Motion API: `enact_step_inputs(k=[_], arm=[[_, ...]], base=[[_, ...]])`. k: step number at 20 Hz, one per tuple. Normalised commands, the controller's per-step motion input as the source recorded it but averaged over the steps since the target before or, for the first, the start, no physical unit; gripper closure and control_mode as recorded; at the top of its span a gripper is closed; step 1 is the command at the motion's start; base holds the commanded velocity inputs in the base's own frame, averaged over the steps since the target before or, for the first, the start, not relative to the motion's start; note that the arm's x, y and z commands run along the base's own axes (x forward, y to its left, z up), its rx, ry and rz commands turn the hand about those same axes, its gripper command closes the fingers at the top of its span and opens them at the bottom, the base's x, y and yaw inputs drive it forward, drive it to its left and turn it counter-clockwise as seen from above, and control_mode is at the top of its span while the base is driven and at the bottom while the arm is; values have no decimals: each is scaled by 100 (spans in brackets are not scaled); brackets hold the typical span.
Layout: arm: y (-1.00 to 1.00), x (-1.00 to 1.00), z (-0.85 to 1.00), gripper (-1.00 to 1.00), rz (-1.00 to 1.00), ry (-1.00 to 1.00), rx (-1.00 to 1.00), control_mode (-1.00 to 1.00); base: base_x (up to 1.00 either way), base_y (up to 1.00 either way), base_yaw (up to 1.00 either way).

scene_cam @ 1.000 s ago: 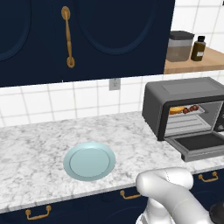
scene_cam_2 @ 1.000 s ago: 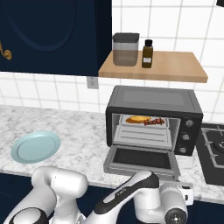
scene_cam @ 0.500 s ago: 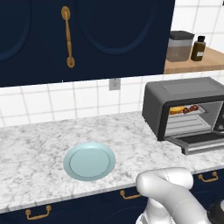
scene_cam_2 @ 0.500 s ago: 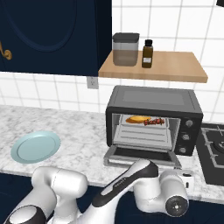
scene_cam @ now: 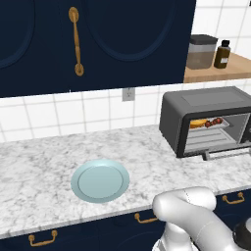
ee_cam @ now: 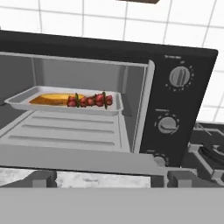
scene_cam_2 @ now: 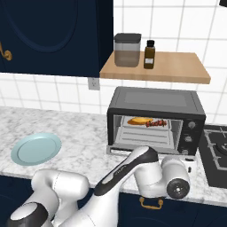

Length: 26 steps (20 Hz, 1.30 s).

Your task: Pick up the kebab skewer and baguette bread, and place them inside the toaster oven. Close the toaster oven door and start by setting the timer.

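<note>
Fingers spread wide with nothing between them; the gripper (ee_cam: 112,177) sits low, just in front of the toaster oven (scene_cam_2: 156,119), level with the half-raised door (ee_cam: 83,159). Door bar handle (scene_cam: 226,154) runs along its free edge: a stiff metal rod, likely smooth, best pushed from below or taken at mid-length so the panel swings evenly on its hinge. The door probably moves lightly but may spring back; glass window, so no hard shove. Inside, on a thin metal tray (ee_cam: 17,103) above the ribbed rack, the baguette bread (ee_cam: 50,99) lies lengthwise, golden and matte, touching the kebab skewer (ee_cam: 92,100), glossy red chunks in a row. Both already loaded. Right of the opening, round ridged knobs (ee_cam: 180,76) on a black panel; small, need a firm pinch to turn. Marble-patterned surface (scene_cam: 44,162), pale blue plate (scene_cam: 100,180) well apart to the left.
</note>
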Motion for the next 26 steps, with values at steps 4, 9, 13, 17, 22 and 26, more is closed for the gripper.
enact_step_inputs(k=[4, 9, 13, 17, 22, 26], arm=[[22, 46, 45, -100, 0, -5, 0, -100], [18, 42, 17, -100, 0, -1, 0, -100], [4, 38, 1, -100, 0, 0, 0, -100], [0, 34, -3, -100, 0, 0, 0, -100], [0, 37, -5, -100, 0, 0, 0, -100], [3, 27, -13, -100, 0, 0, 0, -100]], base=[[0, 0, 0], [0, 0, 0], [0, 0, 0], [0, 0, 0], [0, 0, 0], [0, 0, 0]])
